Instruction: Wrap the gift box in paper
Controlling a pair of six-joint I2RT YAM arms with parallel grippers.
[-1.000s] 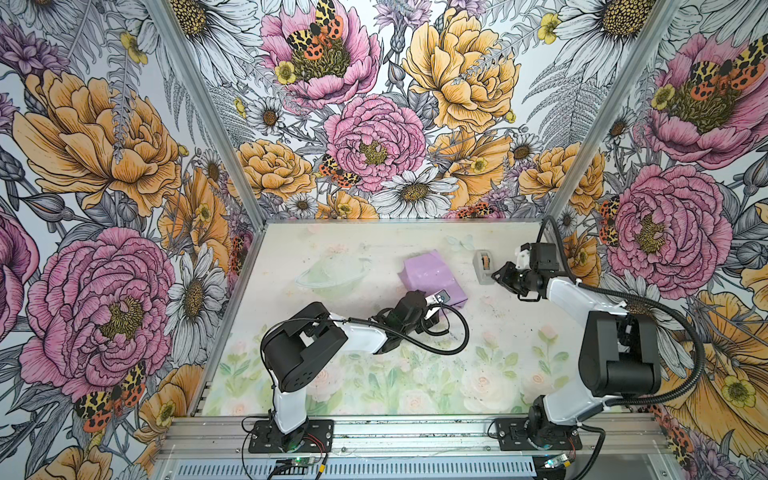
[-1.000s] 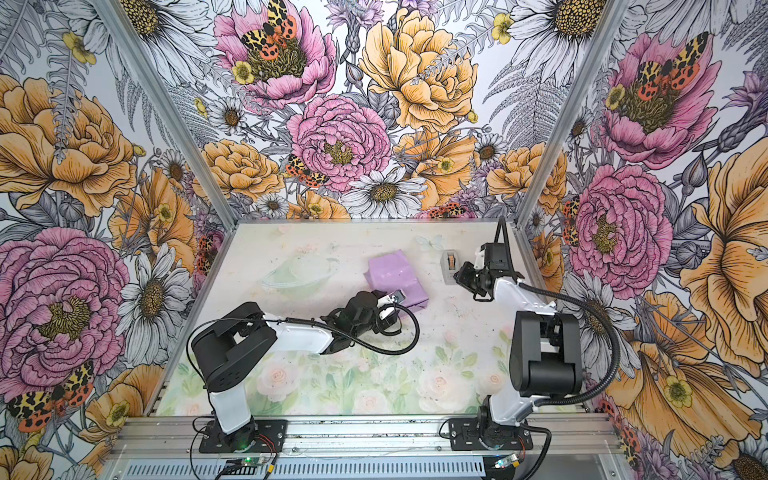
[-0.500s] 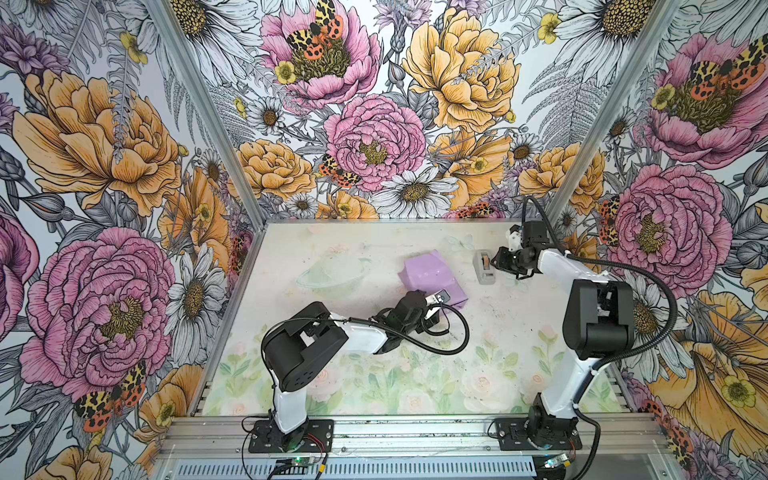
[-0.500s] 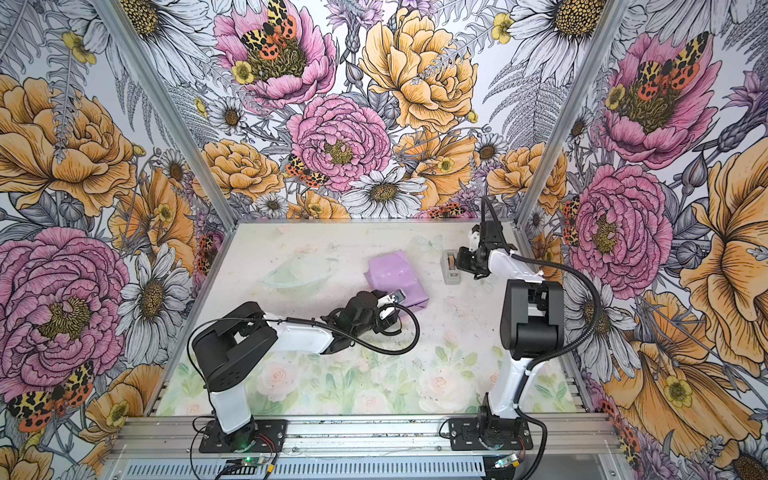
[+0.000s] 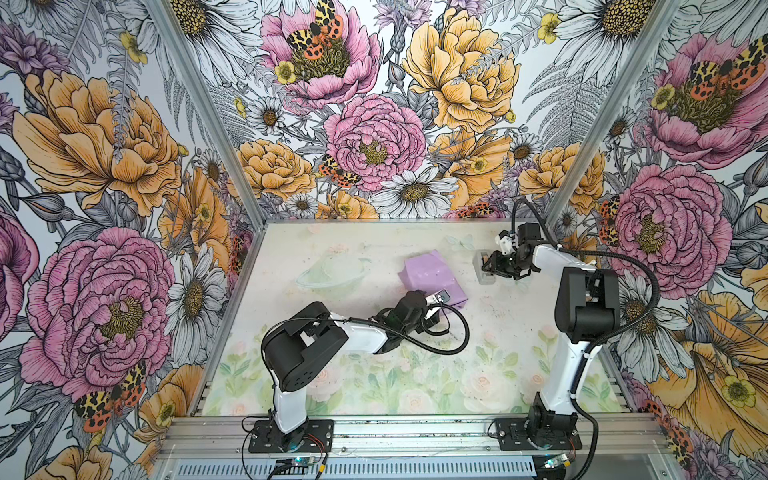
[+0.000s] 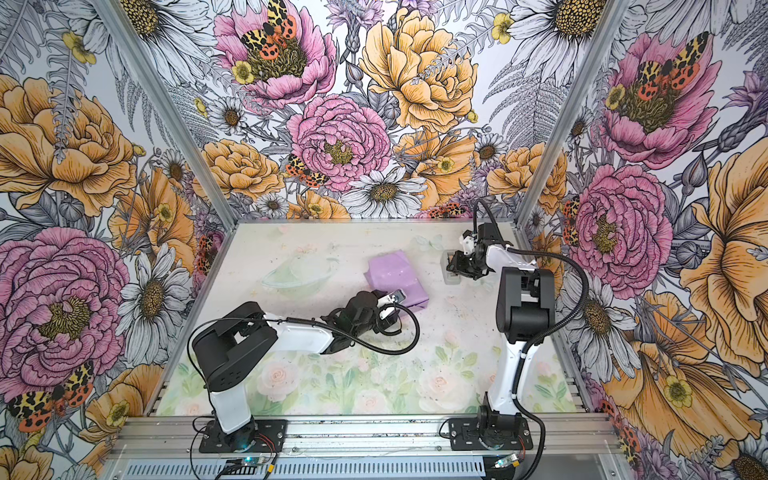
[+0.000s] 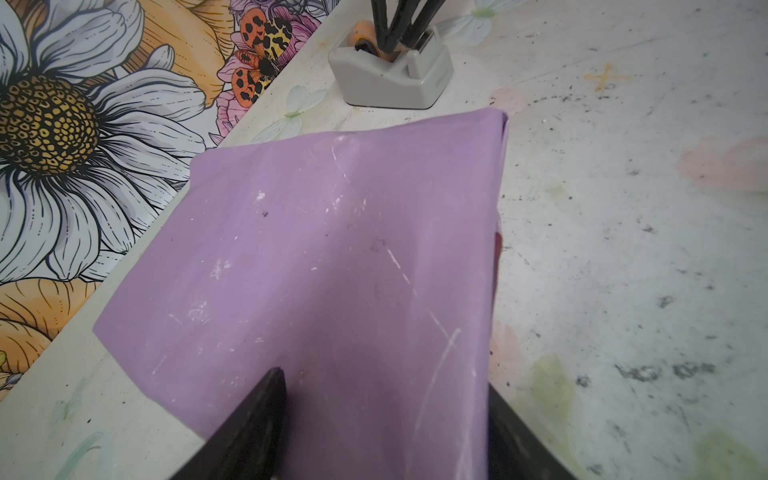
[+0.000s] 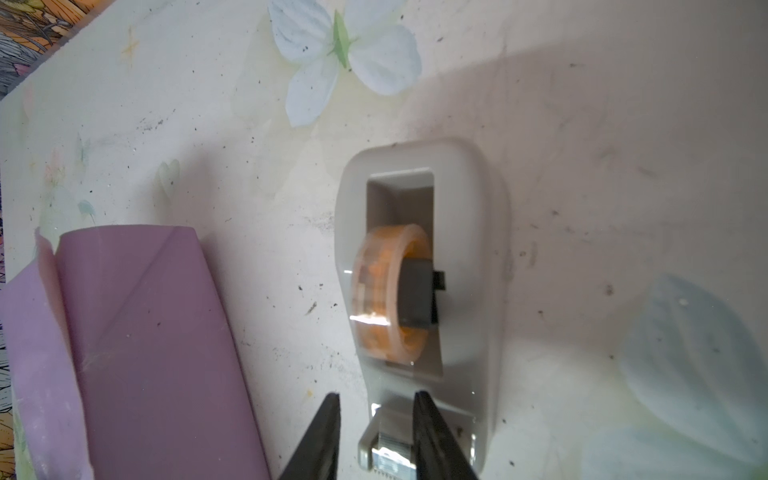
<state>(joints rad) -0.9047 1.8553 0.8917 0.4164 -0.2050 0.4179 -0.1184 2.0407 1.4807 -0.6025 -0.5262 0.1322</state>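
Observation:
The lilac paper (image 5: pixel 432 278) (image 6: pixel 395 276) is folded round the gift box, which is hidden inside it, at the middle of the table. My left gripper (image 5: pixel 436 303) (image 6: pixel 392 303) (image 7: pixel 384 380) clamps the near end of this parcel, one finger on each side. The parcel's lilac face (image 7: pixel 332 249) is scuffed, and a diagonal fold shows at its end (image 8: pixel 145 332). My right gripper (image 5: pixel 488 268) (image 6: pixel 453 266) (image 8: pixel 376 397) hovers over the cutter end of the grey tape dispenser (image 8: pixel 465 249). Its fingers stand a narrow gap apart with nothing visibly between them.
The tape dispenser (image 5: pixel 484 276) (image 6: pixel 449 278) (image 7: pixel 390 70) stands just right of the parcel, near the back right corner. The floral side wall (image 5: pixel 602 199) lies close behind the right arm. The left arm's black cable (image 5: pixel 461 340) loops over the table in front of the parcel.
The right arm has lowered its gripper and swung it from right of the dispenser to over the dispenser's cutter end. The left arm and the parcel have not moved.

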